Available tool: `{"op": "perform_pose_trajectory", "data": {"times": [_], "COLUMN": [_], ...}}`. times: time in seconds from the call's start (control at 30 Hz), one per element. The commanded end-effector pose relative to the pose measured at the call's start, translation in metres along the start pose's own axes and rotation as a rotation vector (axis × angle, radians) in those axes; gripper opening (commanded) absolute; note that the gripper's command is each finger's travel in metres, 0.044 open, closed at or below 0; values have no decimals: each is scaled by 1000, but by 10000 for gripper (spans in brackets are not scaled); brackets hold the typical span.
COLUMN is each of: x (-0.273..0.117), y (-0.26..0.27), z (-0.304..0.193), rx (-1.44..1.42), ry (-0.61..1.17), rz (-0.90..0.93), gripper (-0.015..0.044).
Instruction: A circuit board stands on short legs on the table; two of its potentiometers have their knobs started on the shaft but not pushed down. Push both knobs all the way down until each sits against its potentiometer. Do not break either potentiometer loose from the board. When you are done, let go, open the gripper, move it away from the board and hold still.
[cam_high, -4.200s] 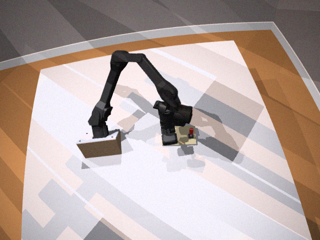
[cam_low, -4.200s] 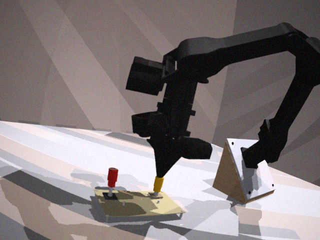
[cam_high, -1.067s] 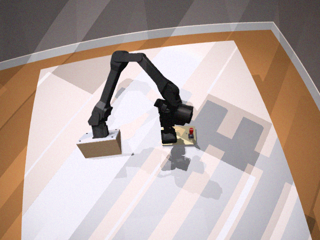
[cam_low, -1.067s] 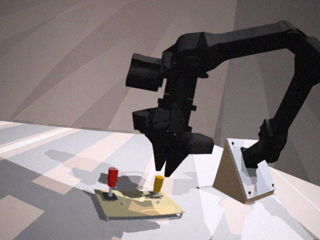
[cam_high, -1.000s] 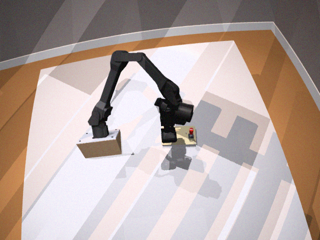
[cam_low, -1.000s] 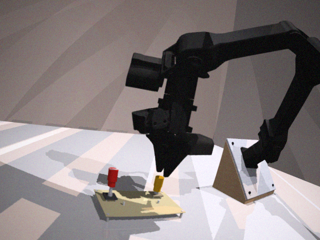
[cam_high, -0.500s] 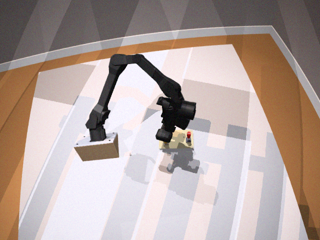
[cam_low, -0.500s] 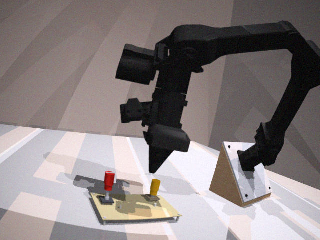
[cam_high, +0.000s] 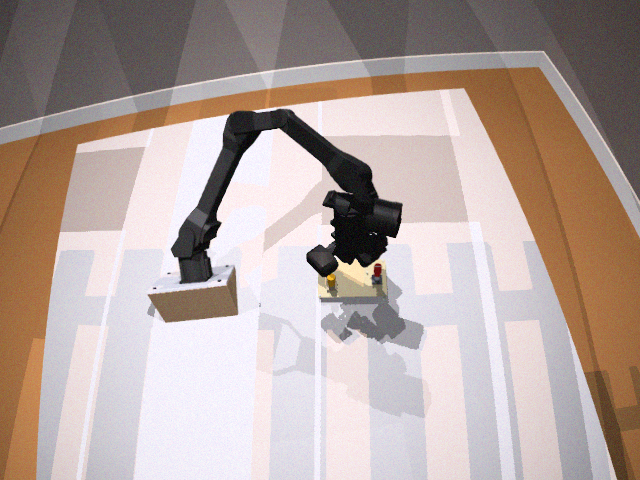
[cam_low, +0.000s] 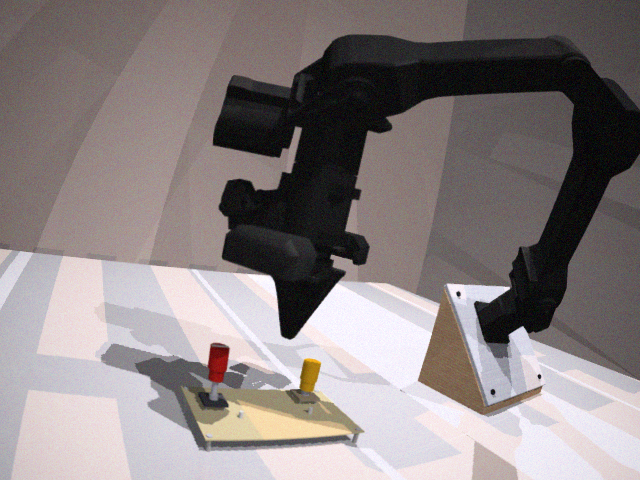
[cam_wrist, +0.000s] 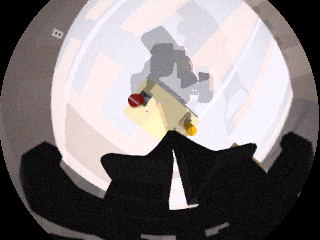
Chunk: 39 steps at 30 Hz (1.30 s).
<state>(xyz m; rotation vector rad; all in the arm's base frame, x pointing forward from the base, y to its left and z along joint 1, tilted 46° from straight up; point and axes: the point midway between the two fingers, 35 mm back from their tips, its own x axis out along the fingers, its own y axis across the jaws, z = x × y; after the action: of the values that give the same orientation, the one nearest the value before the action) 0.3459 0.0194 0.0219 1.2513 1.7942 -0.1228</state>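
Observation:
The circuit board (cam_high: 356, 290) (cam_low: 279, 426) (cam_wrist: 142, 120) stands on short legs. The red knob (cam_high: 377, 269) (cam_low: 218, 361) (cam_wrist: 135, 100) sits high, with bare grey shaft between it and its dark potentiometer (cam_low: 209, 401). The yellow knob (cam_high: 331, 281) (cam_low: 310, 374) (cam_wrist: 190, 129) sits low over its potentiometer (cam_low: 303, 397); a sliver of grey shows under it in the exterior view, and I cannot tell whether it touches. My gripper (cam_low: 289, 336) (cam_wrist: 171, 133) is shut and empty, its tips above the board and clear of both knobs. In the top view the tips are hidden.
The arm's wedge-shaped base (cam_high: 201, 302) (cam_low: 447, 356) stands on the table to one side of the board. Two small pins (cam_low: 240, 414) (cam_low: 310, 410) stick up from the board. Striped light and arm shadows fall across the table.

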Motion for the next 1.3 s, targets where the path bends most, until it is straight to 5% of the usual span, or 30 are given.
{"op": "perform_pose_trajectory", "data": {"times": [0.0, 1.27], "x": [-3, -22], "y": [4, 35], "z": [6, 31], "rx": [152, 1465], "ry": [0, 12], "rz": [0, -6], "gripper": [0, 0]}}
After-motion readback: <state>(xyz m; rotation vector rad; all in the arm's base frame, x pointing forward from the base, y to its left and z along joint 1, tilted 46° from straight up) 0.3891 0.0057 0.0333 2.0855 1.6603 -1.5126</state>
